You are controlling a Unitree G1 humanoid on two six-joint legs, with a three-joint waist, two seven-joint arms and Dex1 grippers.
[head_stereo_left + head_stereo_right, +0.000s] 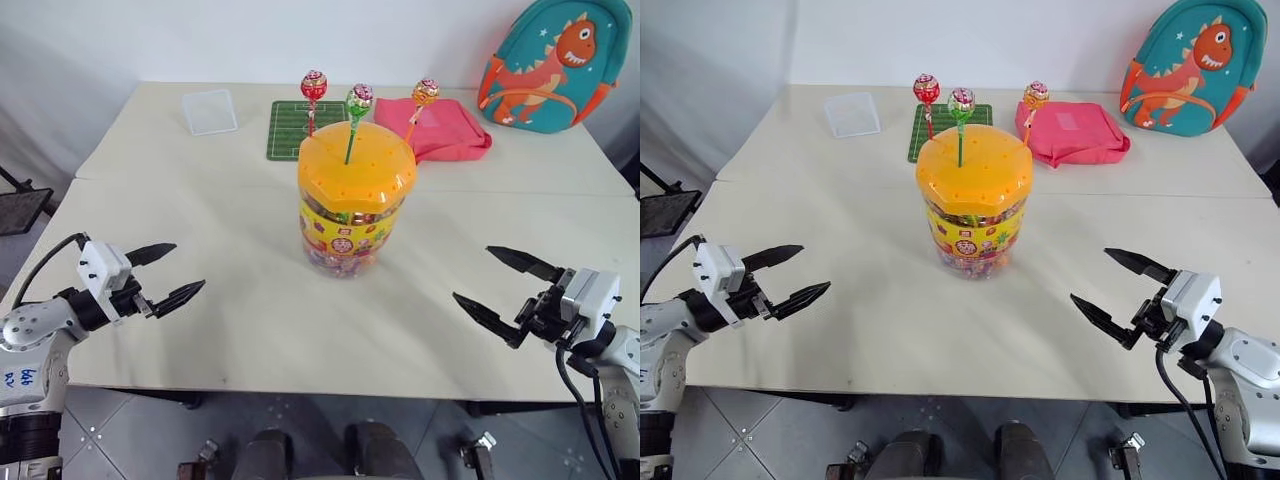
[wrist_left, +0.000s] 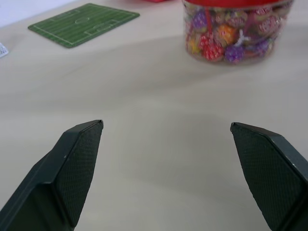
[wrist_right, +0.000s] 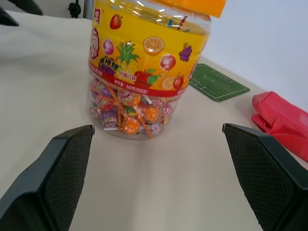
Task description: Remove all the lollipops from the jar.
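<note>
Three lollipops [image 1: 359, 100] stand in the jar [image 1: 348, 205] lid mid-bench; left hand [image 1: 168, 272] and right hand [image 1: 498, 284] released near the front edge.

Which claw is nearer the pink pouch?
Right. The right claw sits at the near right of the table, same side as the pink pouch at the far edge. The left claw is at the near left, across the jar.

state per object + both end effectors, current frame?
jar: upright, lid on
red lollipop: stuck in lid
green lollipop: stuck in lid
orange lollipop: stuck in lid
left end effector: open, empty
right end effector: open, empty
backpack: leaning against wall
</note>
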